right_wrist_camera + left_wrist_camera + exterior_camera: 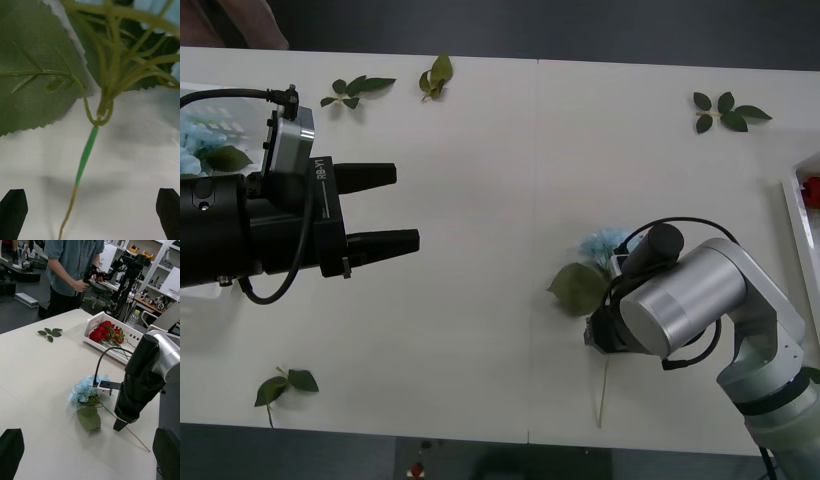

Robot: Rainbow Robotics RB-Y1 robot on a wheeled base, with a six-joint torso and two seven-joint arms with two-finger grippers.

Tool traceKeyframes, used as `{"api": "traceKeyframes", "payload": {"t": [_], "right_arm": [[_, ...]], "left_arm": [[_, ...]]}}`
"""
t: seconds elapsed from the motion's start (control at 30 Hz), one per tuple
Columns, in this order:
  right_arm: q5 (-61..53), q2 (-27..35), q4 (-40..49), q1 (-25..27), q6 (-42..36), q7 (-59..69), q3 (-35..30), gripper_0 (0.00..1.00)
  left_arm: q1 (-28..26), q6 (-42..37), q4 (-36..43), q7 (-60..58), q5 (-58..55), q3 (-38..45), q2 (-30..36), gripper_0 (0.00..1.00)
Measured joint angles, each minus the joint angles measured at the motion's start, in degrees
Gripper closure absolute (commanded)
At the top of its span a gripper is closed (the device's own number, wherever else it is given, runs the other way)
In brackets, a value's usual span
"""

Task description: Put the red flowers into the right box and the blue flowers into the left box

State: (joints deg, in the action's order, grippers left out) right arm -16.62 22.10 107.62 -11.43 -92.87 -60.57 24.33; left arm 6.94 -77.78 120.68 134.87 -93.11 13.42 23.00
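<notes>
Your right gripper (pixel 120 422) is low over the blue flower's (pixel 605 245) stem (pixel 85 153) on the table (pixel 500 180), fingers wide open astride it, gripping nothing. Left gripper (pixel 385 210) hangs open and empty near the table's left side; red flowers (pixel 107 331) lie in the right box (pixel 112 336) beyond

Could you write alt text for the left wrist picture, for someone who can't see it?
The right gripper hangs just above the stem of a blue flower lying on the white table. Behind it, the right box holds the red flowers.
</notes>
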Motion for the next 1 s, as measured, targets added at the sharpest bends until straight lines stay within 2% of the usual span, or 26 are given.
{"api": "traceKeyframes", "payload": {"t": [0.13,0.17,0.2,0.23,0.27,0.33,0.4,0.43,0.73,1.0], "right_arm": [[1.7,-2.2,-2.8,0.0,1.5,0.0,0.0,0.0],[1.9,-2.6,-3.4,0.0,1.9,0.0,0.0,0.03],[2.0,-2.8,-4.0,0.0,2.2,0.0,0.0,0.26],[2.0,-3.0,-4.4,0.0,2.6,0.0,0.0,0.54],[2.0,-3.1,-4.7,0.0,2.8,0.0,0.0,0.7],[2.0,-3.1,-4.9,0.0,3.0,0.0,0.0,0.88],[2.0,-3.1,-4.9,0.0,3.0,0.0,0.0,0.98],[2.0,-3.1,-4.9,0.0,3.0,0.0,0.0,1.0],[2.3,-3.1,-4.9,-0.2,3.6,0.0,0.0,1.0],[2.3,-2.7,-4.1,-2.9,3.5,0.0,-0.2,1.0]], "left_arm": [[0.0,0.0,0.0,0.0,0.0,0.0,0.0,0.0],[0.0,0.0,0.0,0.0,0.0,0.0,0.0,0.0],[0.0,0.0,0.0,0.0,0.0,0.0,0.0,0.0],[0.0,0.0,0.0,0.0,0.0,0.0,0.0,0.0],[0.0,0.0,0.0,0.0,0.0,0.0,0.0,0.0],[0.0,0.0,0.0,0.0,0.0,0.0,0.0,0.0],[0.0,0.0,0.0,0.0,0.0,0.0,0.0,0.0],[0.0,0.0,0.0,0.0,0.0,0.0,0.0,0.0],[0.0,0.0,0.0,0.0,0.0,0.0,0.0,0.0],[0.0,0.0,0.0,0.0,0.0,0.0,0.0,0.0]]}}
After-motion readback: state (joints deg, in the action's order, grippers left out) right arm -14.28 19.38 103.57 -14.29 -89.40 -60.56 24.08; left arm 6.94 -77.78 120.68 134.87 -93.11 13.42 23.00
